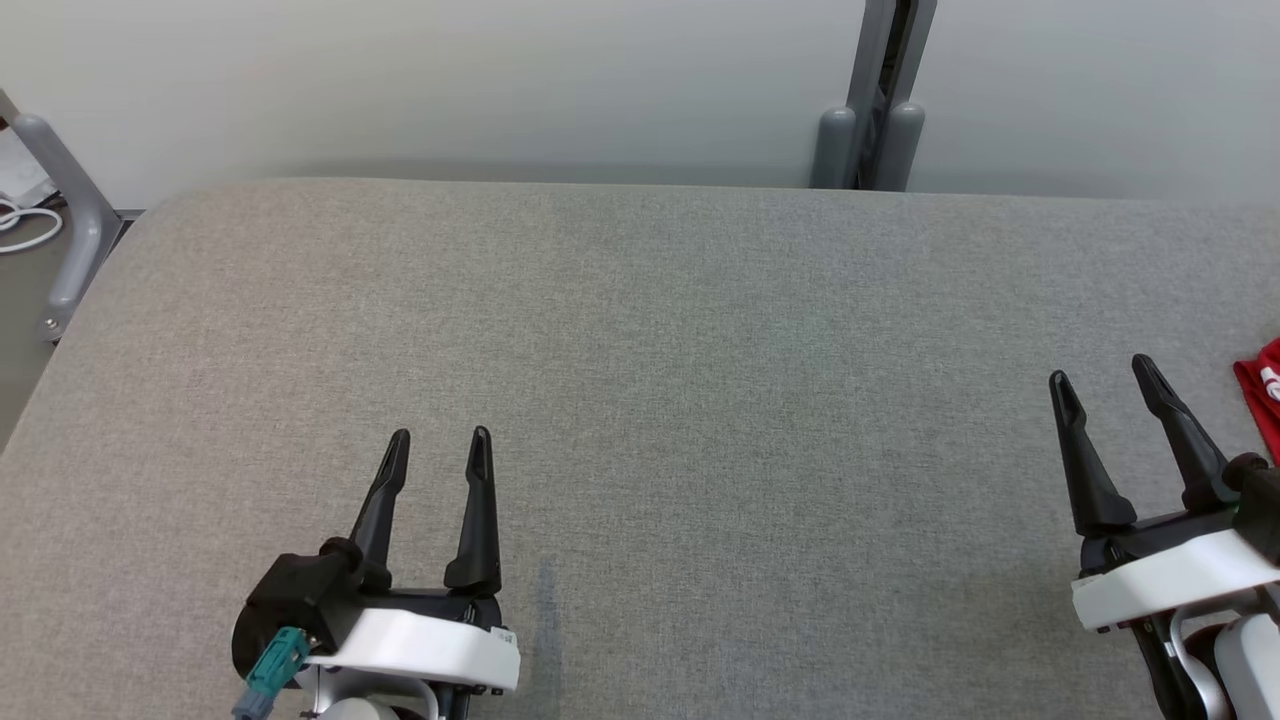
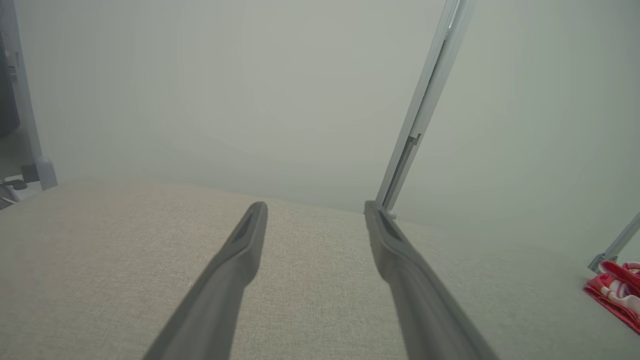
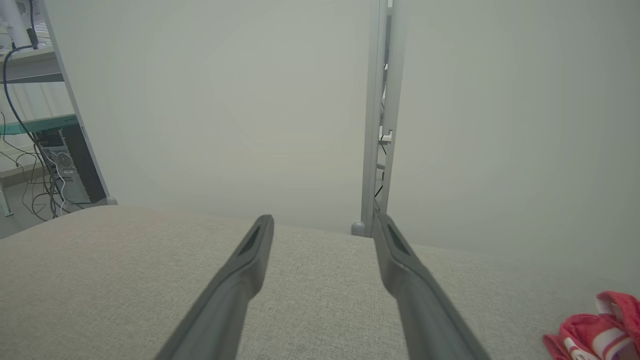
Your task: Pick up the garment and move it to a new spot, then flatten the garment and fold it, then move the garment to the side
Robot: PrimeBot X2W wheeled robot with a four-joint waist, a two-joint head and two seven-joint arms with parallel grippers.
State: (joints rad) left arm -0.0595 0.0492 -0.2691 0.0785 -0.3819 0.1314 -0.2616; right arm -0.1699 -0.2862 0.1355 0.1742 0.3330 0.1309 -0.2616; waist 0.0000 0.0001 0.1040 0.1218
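Both open and empty: the red garment (image 1: 1262,395) lies just right of my right gripper (image 1: 1100,370), well apart from my left gripper (image 1: 440,435).

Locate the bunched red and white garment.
The red and white garment lies on the grey fabric table at the head view's far right edge, just beyond the right gripper.

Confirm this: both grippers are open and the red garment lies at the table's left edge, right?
No: the red garment lies at the right edge of the table, beside the right gripper, per the head view. It and the left gripper are open.
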